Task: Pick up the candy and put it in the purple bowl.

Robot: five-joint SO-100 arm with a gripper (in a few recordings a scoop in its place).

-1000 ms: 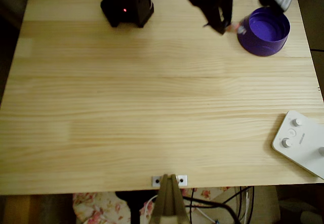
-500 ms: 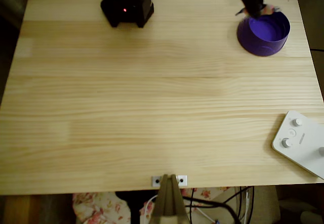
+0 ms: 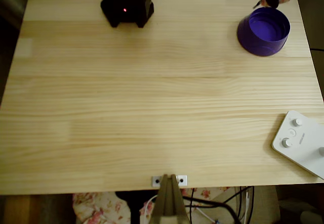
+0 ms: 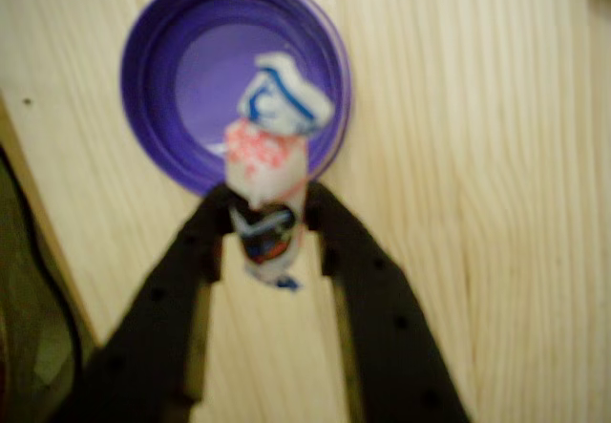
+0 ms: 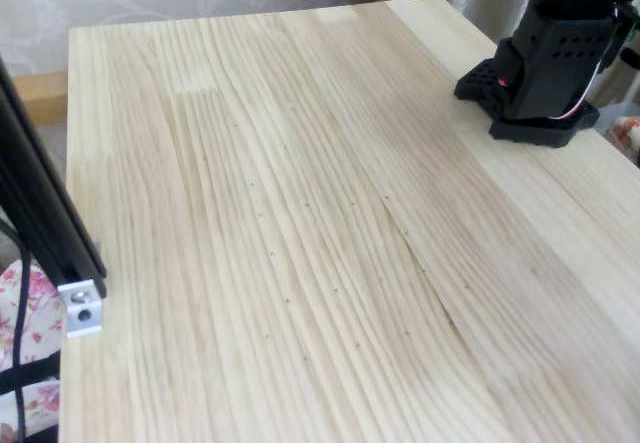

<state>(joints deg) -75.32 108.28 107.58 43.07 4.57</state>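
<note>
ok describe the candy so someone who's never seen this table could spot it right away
Start at the purple bowl near the far right corner of the wooden table in the overhead view. In the wrist view, the candy hangs above that bowl's rim, pinched between the black gripper's jaws. It is the one small wrapped thing: pinkish body, dark middle mark, twisted white-and-blue ends.
</note>
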